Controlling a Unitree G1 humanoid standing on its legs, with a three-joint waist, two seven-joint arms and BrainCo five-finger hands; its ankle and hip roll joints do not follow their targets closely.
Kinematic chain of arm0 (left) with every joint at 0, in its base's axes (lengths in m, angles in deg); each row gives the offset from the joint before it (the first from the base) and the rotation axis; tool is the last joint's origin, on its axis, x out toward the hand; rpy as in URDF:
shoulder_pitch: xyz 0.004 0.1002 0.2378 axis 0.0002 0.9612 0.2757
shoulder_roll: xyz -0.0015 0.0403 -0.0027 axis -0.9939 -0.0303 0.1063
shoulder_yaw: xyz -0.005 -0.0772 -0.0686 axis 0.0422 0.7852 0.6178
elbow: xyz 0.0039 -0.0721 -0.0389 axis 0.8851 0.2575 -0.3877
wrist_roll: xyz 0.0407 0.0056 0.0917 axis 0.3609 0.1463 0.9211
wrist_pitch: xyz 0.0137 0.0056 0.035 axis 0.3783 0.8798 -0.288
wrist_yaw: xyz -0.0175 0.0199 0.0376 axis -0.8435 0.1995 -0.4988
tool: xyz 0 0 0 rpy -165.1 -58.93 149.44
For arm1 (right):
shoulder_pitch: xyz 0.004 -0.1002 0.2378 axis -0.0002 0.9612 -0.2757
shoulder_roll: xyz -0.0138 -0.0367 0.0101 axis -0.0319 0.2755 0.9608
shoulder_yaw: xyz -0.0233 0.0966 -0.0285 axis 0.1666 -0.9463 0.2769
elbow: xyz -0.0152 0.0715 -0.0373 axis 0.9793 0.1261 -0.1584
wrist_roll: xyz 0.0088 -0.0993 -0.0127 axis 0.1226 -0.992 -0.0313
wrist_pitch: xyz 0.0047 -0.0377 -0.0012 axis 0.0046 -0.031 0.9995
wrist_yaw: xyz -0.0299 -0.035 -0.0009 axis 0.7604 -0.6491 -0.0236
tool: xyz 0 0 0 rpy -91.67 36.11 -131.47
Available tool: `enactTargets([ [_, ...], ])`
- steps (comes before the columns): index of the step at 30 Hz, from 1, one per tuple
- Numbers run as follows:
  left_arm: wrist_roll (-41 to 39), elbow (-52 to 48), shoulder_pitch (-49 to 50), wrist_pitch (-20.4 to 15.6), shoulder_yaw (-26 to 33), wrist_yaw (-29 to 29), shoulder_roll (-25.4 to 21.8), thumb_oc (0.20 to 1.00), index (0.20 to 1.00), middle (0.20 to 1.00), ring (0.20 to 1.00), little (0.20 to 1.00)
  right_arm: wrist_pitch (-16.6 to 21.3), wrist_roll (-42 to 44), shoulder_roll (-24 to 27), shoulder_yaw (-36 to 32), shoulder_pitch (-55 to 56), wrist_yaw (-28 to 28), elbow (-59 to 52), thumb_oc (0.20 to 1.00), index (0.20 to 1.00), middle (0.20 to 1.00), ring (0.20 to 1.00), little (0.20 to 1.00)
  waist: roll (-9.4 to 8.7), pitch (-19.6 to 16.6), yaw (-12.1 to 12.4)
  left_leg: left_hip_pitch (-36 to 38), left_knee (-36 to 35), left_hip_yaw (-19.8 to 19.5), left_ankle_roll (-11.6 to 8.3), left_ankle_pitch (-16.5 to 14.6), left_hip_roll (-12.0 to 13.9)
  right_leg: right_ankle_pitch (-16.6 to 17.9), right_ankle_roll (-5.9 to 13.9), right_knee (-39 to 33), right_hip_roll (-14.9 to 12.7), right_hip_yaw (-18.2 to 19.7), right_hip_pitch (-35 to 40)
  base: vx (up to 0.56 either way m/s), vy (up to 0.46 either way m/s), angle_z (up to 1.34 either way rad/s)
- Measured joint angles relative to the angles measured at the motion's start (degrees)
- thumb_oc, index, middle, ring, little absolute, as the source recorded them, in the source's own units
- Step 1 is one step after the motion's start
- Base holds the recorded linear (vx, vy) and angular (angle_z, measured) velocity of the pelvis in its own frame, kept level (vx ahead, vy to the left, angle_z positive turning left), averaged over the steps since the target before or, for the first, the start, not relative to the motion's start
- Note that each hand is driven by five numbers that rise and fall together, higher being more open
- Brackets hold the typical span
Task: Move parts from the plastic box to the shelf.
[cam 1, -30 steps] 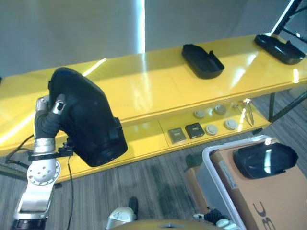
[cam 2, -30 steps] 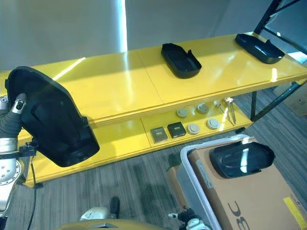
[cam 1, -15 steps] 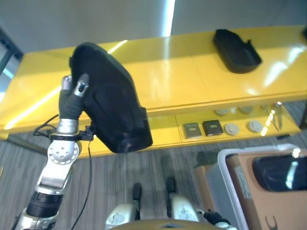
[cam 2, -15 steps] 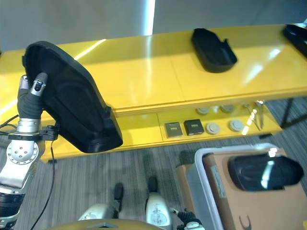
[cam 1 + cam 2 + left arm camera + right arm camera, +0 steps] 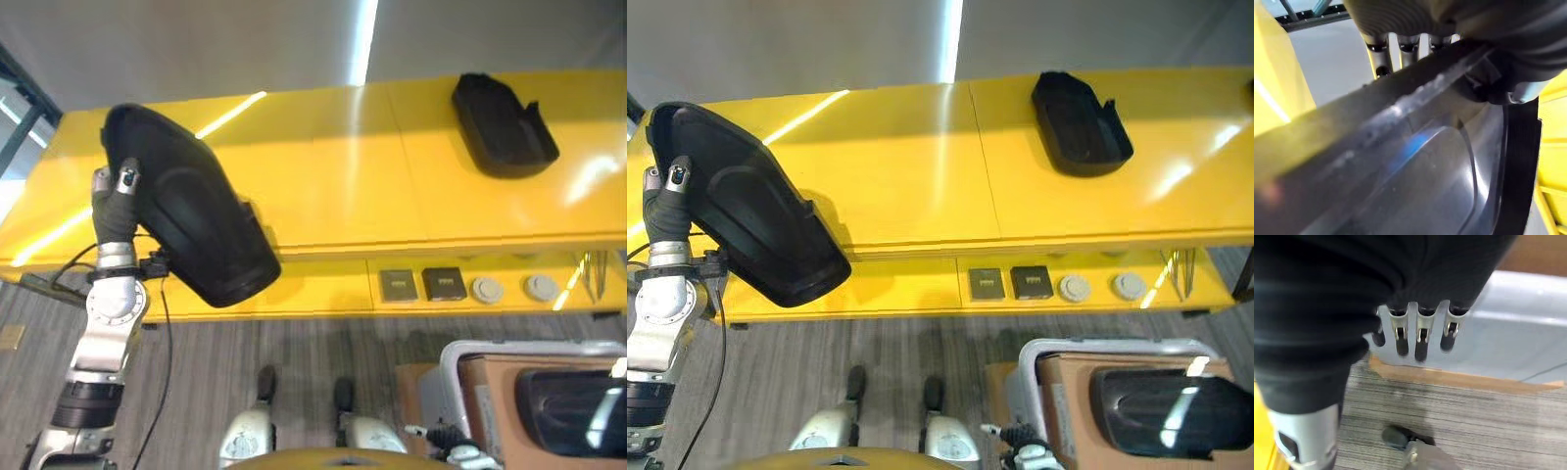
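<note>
My left hand [image 5: 116, 199] is shut on the rim of a large black plastic part [image 5: 196, 225]. It holds the part tilted above the left stretch of the yellow shelf [image 5: 372, 166]. In the left wrist view the fingers [image 5: 1400, 46] curl over the part's edge [image 5: 1425, 161]. A second black part [image 5: 502, 125] lies on the shelf top at the right. A third black part [image 5: 1176, 411] rests on cardboard in the grey plastic box [image 5: 1038, 354] at the lower right. My right hand [image 5: 1420, 335] hangs open beside the box wall [image 5: 1528, 333], holding nothing.
On the lower shelf board lie two dark square parts [image 5: 399, 285] [image 5: 444, 283] and grey round discs [image 5: 487, 290] [image 5: 540, 287]. Grey striped floor [image 5: 294, 343] runs between the shelf and the box. The middle of the shelf top is bare.
The camera has turned, so the whole picture has shifted. My left hand keeps its hold on the black part, which now hangs further over the shelf's left end.
</note>
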Motion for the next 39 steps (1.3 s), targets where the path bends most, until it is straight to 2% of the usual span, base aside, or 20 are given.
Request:
enactTargets([
  [1,-0.1,0.7,-0.6,0.0,0.1,0.0,-0.3,0.2,0.2,0.2,0.2,0.2,0.1,0.1,0.3,0.0,-0.1,-0.1,-0.5,1.0,1.0,1.0,1.0,1.0,0.24,0.4,-0.4,0.0,0.3,0.8,0.67,2.6,-0.1,0.0,0.6,0.0,-0.2,0.9,-0.3,0.1,0.129,-1.0],
  [2,-2.5,4.5,-3.6,0.1,-0.3,-0.2,-1.3,0.2,0.2,0.2,0.2,0.2,0.0,0.6,-0.2,0.2,-0.1,-0.1,-0.6,1.0,1.0,1.0,1.0,1.0,-1.0,0.5,-0.2,-0.1,0.3,4.0,1.98,1.6,-1.6,-0.3,1.69,0.0,-2.0,2.8,-1.7,0.06,0.124,-0.92],
  [4,-3.7,6.2,-6.9,1.1,-0.9,-0.2,-3.4,0.2,0.2,0.2,0.2,0.2,-0.1,1.1,-1.3,0.2,0.5,0.0,-0.7,1.0,1.0,1.0,1.0,1.0,-2.75,1.6,-1.0,0.0,0.3,6.2,3.03,1.7,-2.7,1.2,3.23,0.0,-3.9,0.9,-2.0,-0.02,0.117,-0.56],
  [5,-4.1,6.8,-8.2,1.1,-1.3,-0.2,-4.1,0.2,0.2,0.2,0.2,0.2,-0.1,1.1,-1.7,0.5,0.9,0.0,-0.6,1.0,1.0,1.0,1.0,1.0,-3.32,1.8,-1.6,-0.1,0.3,6.6,3.58,2.1,-3.1,1.9,3.21,0.0,-4.3,0.9,-2.3,-0.03,0.107,-0.33],
  [6,-6.2,10.5,-13.1,1.0,-4.0,-0.2,-9.1,0.2,0.2,0.2,0.2,0.2,-0.4,1.1,-3.0,3.0,1.3,0.3,-0.2,1.0,1.0,1.0,1.0,1.0,-4.94,1.8,-1.8,-1.8,0.3,8.3,3.93,1.9,-3.5,2.1,3.56,0.0,-4.8,2.6,-4.9,-0.01,0.1,-0.42],
  [7,-8.0,11.9,-14.9,1.0,-4.0,-0.3,-10.9,0.2,0.2,0.2,0.2,0.2,-0.6,1.1,-3.3,3.3,1.2,0.4,0.3,1.0,1.0,1.0,1.0,1.0,-5.2,2.0,-2.3,-2.9,0.3,9.1,4.17,2.1,-3.8,2.8,4.2,0.0,-5.2,2.5,-6.3,0.01,0.094,-0.51],
  [10,-14.9,15.4,-18.6,-0.1,-4.0,-1.1,-11.8,0.2,0.2,0.2,0.2,0.2,-0.7,1.1,-3.4,3.3,2.2,1.4,0.6,1.0,1.0,1.0,1.0,1.0,-4.87,2.6,-3.9,-3.1,0.3,9.8,4.07,1.5,-4.0,2.9,4.11,0.3,-5.0,3.1,-7.0,0.05,0.088,-0.2],
  [11,-16.7,19.3,-21.5,-0.9,-6.3,-1.5,-12.8,0.2,0.2,0.2,0.2,0.2,-0.7,1.1,-3.4,3.5,2.5,1.5,0.7,1.0,1.0,1.0,1.0,1.0,-4.88,2.6,-4.2,-3.2,0.3,10.2,4.04,1.4,-3.8,2.9,4.12,0.0,-4.8,3.7,-7.3,0.01,0.032,-0.16],
  [12,-19.3,26.4,-27.1,-1.2,-11.2,-1.9,-14.8,0.2,0.2,0.2,0.2,0.2,-0.8,1.1,-3.5,3.6,2.3,1.6,1.2,1.0,1.0,1.0,1.0,1.0,-4.86,2.7,-3.9,-3.5,0.3,10.6,3.99,1.4,-3.6,2.9,4.12,0.0,-4.6,3.8,-7.8,-0.01,0.02,-0.13],
  [13,-21.1,32.2,-32.0,-0.4,-14.6,-2.2,-17.2,0.2,0.2,0.2,0.2,0.2,-1.3,1.0,-3.4,4.3,1.5,1.6,1.4,1.0,1.0,1.0,1.0,1.0,-4.84,2.7,-4.1,-4.2,0.3,10.8,3.8,1.3,-3.4,2.6,4.29,0.0,-4.5,3.8,-8.4,-0.01,0.014,-0.13],
  [15,-22.6,38.0,-36.8,0.7,-17.8,-2.5,-21.9,0.2,0.2,0.2,0.2,0.2,-1.3,1.0,-3.1,5.2,0.5,1.5,1.2,1.0,1.0,1.0,1.0,1.0,-4.91,2.8,-5.5,-5.1,0.3,10.9,3.58,1.5,-3.2,2.8,4.22,0.0,-4.2,4.0,-9.6,-0.02,0.006,-0.1],
  [16,-22.7,44.4,-43.2,1.1,-20.1,-2.8,-23.0,0.2,0.2,0.2,0.2,0.2,-1.7,1.1,-2.8,5.9,0.1,1.5,0.9,1.0,1.0,1.0,1.0,1.0,-4.47,3.5,-6.4,-5.4,0.3,11.0,3.49,1.8,-2.9,3.0,4.11,0.0,-4.0,3.9,-9.9,-0.03,-0.005,-0.07],
  [19,-23.0,56.5,-55.5,2.8,-29.6,-5.0,-24.0,0.2,0.2,0.2,0.2,0.2,-1.7,1.2,-2.8,6.0,-1.7,1.5,0.5,1.0,1.0,1.0,1.0,1.0,-4.26,4.3,-6.4,-7.4,0.3,11.0,2.84,2.0,-2.2,3.3,3.69,0.1,-3.1,4.1,-12.0,0.0,-0.012,-0.08],
  [20,-22.8,59.9,-58.9,3.9,-31.6,-5.5,-24.1,0.2,0.2,0.2,0.2,0.2,-1.7,1.4,-2.6,6.7,-2.7,1.5,0.6,1.0,1.0,1.0,1.0,1.0,-4.21,5.5,-6.6,-7.5,0.3,11.0,2.67,2.2,-2.0,3.5,3.44,0.4,-2.9,4.1,-12.2,0.03,-0.021,-0.02],
  [21,-20.6,67.5,-65.4,5.2,-38.8,-7.4,-24.1,0.2,0.2,0.2,0.2,0.2,-1.6,3.0,-2.4,7.9,-3.5,1.5,0.5,1.0,1.0,1.0,1.0,1.0,-4.22,5.9,-6.8,-8.6,0.3,11.0,2.47,2.2,-1.6,3.5,3.48,0.3,-2.6,4.0,-13.4,0.04,-0.03,-0.03],
  [22,-18.3,74.0,-70.6,6.3,-43.0,-8.8,-24.1,0.2,0.2,0.2,0.2,0.2,-1.6,4.2,-2.4,7.9,-4.6,1.5,0.6,1.0,1.0,1.0,1.0,1.0,-4.22,6.2,-6.9,-10.1,0.3,11.0,2.3,2.4,-1.5,3.6,3.25,0.4,-2.4,4.1,-14.8,0.03,-0.024,-0.03],
  [24,-16.9,79.3,-74.6,8.0,-43.4,-10.6,-21.9,0.2,0.2,0.2,0.2,0.2,-1.7,5.7,-2.5,9.2,-6.5,1.6,1.2,1.0,1.0,1.0,1.0,1.0,-3.87,8.2,-6.6,-10.3,0.3,10.9,2.27,2.5,-1.4,4.2,2.6,0.4,-2.2,4.0,-15.0,0.02,-0.004,0.0],
  [27,-16.8,74.7,-69.7,9.1,-39.0,-14.1,-21.5,0.2,0.2,0.2,0.2,0.2,-1.3,6.7,-3.1,10.5,-7.9,1.6,0.5,1.0,1.0,1.0,1.0,1.0,-3.82,8.7,-6.7,-10.2,0.3,10.8,2.13,2.4,-1.2,4.2,2.5,0.4,-2.1,4.0,-14.8,0.03,-0.004,-0.01],
  [30,-16.2,72.9,-68.6,10.0,-39.4,-15.3,-20.6,0.2,0.2,0.2,0.2,0.2,-1.3,6.8,-3.2,10.9,-8.0,2.3,0.5,1.0,1.0,1.0,1.0,1.0,-3.83,8.7,-6.3,-9.8,0.3,10.8,2.14,2.4,-1.3,4.2,2.5,0.4,-2.2,3.9,-14.4,0.01,-0.007,0.04],
  [39,-6.3,67.4,-69.2,9.9,-46.9,-17.8,-20.8,0.2,0.2,0.2,0.2,0.2,-1.1,7.9,-3.2,11.4,-7.9,2.7,0.6,1.0,1.0,1.0,1.0,1.0,-3.85,8.7,-6.6,-9.2,0.3,10.5,2.19,2.6,-1.5,3.8,2.89,0.4,-2.3,4.0,-13.8,0.0,-0.004,0.01],
])
